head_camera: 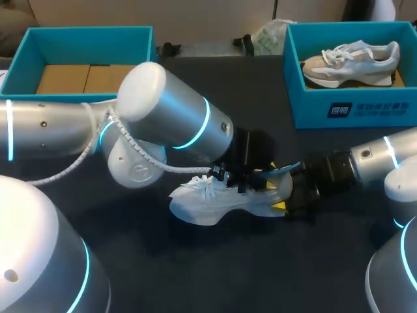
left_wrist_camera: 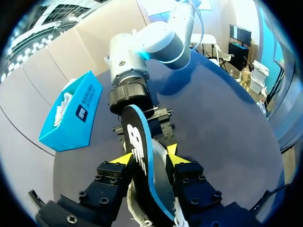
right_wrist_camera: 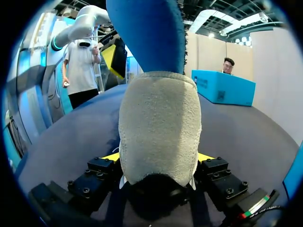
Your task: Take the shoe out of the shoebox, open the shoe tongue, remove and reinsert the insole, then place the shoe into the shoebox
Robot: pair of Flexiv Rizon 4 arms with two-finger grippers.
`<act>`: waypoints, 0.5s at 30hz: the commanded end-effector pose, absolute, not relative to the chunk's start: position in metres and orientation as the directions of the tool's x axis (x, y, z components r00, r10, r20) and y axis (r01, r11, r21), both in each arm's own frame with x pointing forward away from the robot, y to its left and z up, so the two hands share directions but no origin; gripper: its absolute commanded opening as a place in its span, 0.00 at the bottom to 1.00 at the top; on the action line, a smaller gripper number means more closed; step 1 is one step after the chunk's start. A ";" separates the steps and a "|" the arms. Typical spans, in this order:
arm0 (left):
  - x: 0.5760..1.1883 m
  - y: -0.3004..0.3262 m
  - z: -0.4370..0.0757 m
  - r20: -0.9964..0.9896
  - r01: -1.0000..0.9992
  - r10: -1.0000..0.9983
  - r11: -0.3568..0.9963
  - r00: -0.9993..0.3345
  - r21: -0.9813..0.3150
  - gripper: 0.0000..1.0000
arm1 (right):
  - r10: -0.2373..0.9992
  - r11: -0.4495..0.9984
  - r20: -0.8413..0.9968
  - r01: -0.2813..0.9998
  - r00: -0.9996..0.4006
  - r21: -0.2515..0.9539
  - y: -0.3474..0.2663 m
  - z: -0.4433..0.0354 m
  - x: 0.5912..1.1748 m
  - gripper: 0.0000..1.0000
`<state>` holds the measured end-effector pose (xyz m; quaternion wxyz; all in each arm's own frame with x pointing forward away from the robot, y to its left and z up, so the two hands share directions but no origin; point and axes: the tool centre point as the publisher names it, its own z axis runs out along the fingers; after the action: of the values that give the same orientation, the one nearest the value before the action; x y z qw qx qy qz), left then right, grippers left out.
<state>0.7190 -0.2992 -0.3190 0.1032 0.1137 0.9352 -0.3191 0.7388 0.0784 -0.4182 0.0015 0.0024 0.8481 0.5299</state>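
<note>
The white lace-up sneaker (head_camera: 208, 202) stands on its sole on the dark table (head_camera: 195, 274), near the middle, toe to the left and heel to the right. The left gripper (head_camera: 241, 179) (left_wrist_camera: 147, 158) is positioned over the shoe opening. Its jaws pinch the blue-and-black foam insole (left_wrist_camera: 139, 142) (head_camera: 273, 175) edge-on, one yellow tip against each face. The insole projects from the sneaker toward the right arm, and its lower end is hidden inside the shoe. The right gripper (head_camera: 287, 199) (right_wrist_camera: 158, 158) is at the heel. In the right wrist view the grey suede heel (right_wrist_camera: 158, 127) fills the gap between the jaws, which press on it from both sides, and the insole (right_wrist_camera: 147, 33) rises beyond it. The open teal cardboard shoebox (head_camera: 88, 36) stands at the far left, showing its brown cardboard floor. A second teal shoebox (head_camera: 352, 107) (left_wrist_camera: 71, 113) stands at the far right and contains a white-and-beige sneaker (head_camera: 352, 62).
</note>
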 end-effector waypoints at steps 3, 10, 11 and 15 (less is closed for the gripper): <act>0.720 -0.312 -0.329 -0.269 0.275 0.146 0.792 -0.952 -0.545 0.39 | 0.006 0.442 0.001 0.004 -1.000 0.897 0.080 -0.420 0.738 0.00; 0.721 -0.307 -0.331 -0.264 0.258 0.130 0.802 -0.956 -0.539 0.04 | 0.006 0.442 0.001 0.004 -1.000 0.897 0.080 -0.420 0.738 0.00; 0.721 -0.307 -0.331 -0.263 0.257 0.129 0.803 -0.956 -0.538 0.00 | 0.006 0.442 0.001 0.004 -1.000 0.897 0.080 -0.420 0.738 0.00; 0.723 -0.303 -0.326 -0.280 0.252 0.111 0.803 -0.954 -0.540 0.00 | 0.006 0.442 0.001 0.004 -1.000 0.897 0.080 -0.420 0.738 0.00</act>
<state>0.7247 -0.3070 -0.3303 0.1121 0.0993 0.9427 -0.2983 0.7389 0.0784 -0.4183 0.0015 0.0026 0.8481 0.5299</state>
